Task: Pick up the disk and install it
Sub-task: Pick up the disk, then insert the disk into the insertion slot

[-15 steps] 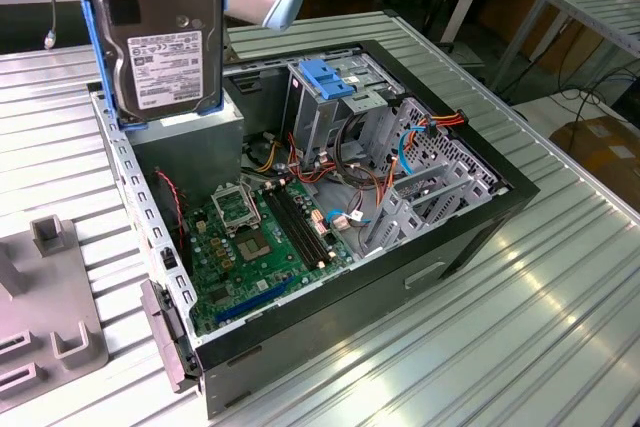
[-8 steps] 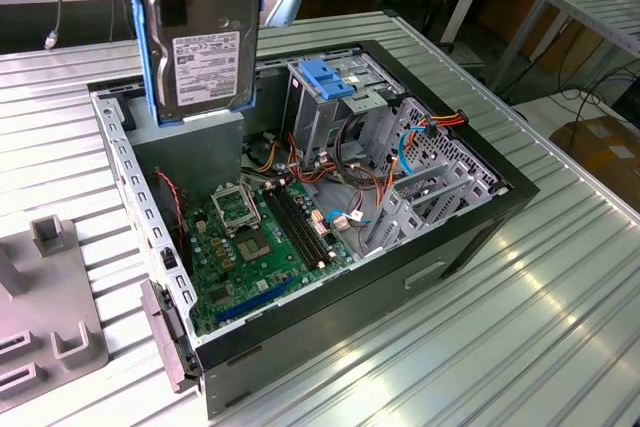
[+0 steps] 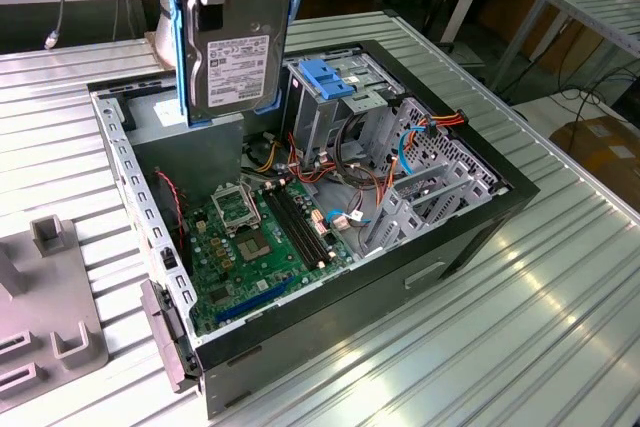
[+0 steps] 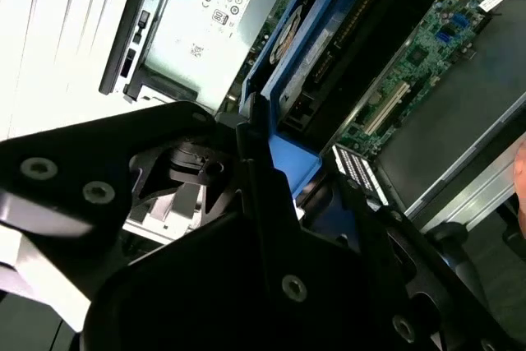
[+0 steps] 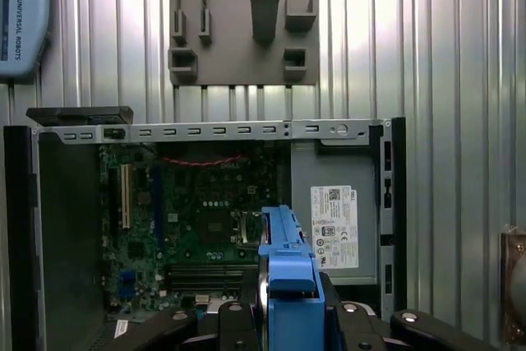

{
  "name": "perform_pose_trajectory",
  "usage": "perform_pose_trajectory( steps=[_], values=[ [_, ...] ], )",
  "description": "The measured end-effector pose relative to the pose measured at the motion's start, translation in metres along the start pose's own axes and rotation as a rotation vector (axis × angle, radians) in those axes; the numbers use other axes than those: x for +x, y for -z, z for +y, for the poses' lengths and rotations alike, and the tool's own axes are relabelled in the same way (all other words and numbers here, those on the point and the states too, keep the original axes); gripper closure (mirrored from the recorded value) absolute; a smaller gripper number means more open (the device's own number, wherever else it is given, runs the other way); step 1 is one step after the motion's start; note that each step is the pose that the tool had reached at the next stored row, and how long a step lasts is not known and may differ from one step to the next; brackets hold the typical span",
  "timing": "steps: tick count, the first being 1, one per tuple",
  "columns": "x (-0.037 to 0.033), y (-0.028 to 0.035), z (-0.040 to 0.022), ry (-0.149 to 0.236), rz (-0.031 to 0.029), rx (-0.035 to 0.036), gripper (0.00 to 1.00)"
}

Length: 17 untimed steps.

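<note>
The disk (image 3: 236, 51) hangs upright above the back left corner of the open computer case (image 3: 470, 209), label facing the exterior view, blue carrier rails down its sides. My gripper (image 3: 214, 3) is shut on its top edge from above. In the first wrist view the disk (image 5: 284, 273) shows edge-on between the black fingers (image 5: 236, 320), over the motherboard (image 5: 197, 219). In the second wrist view the disk's underside (image 4: 333, 34) runs away from the gripper.
A grey drive cage with a blue latch (image 3: 331, 77) stands inside the case at the exterior view's right of the disk. The grey power-supply box (image 5: 333, 228) sits beneath the disk. Cables (image 3: 345, 182) cross the case. A grey fixture (image 3: 50, 319) lies on the slatted table.
</note>
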<state>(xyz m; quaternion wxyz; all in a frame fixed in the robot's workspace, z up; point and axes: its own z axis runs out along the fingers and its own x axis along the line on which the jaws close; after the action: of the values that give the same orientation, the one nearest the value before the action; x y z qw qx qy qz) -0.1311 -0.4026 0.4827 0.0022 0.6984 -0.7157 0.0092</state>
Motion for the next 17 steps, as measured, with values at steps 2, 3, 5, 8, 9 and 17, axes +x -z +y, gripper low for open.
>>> perform_pose_trajectory(
  steps=[2,3,5,8,9,17],
  values=[
    [0.0000,0.0000,-0.0001,0.000,0.0001,0.0000,0.63],
    [0.0000,0.0000,-0.0001,0.000,0.0001,0.0000,0.63],
    [0.0000,0.0001,-0.0003,0.000,0.0003,-0.0001,0.63],
    [0.0000,0.0001,-0.0004,0.000,0.0002,-0.0001,0.63],
    [0.0000,0.0001,-0.0004,0.000,0.0002,-0.0001,0.63],
    [0.0020,0.0001,-0.0006,0.000,0.0006,-0.0001,0.63]
  ],
)
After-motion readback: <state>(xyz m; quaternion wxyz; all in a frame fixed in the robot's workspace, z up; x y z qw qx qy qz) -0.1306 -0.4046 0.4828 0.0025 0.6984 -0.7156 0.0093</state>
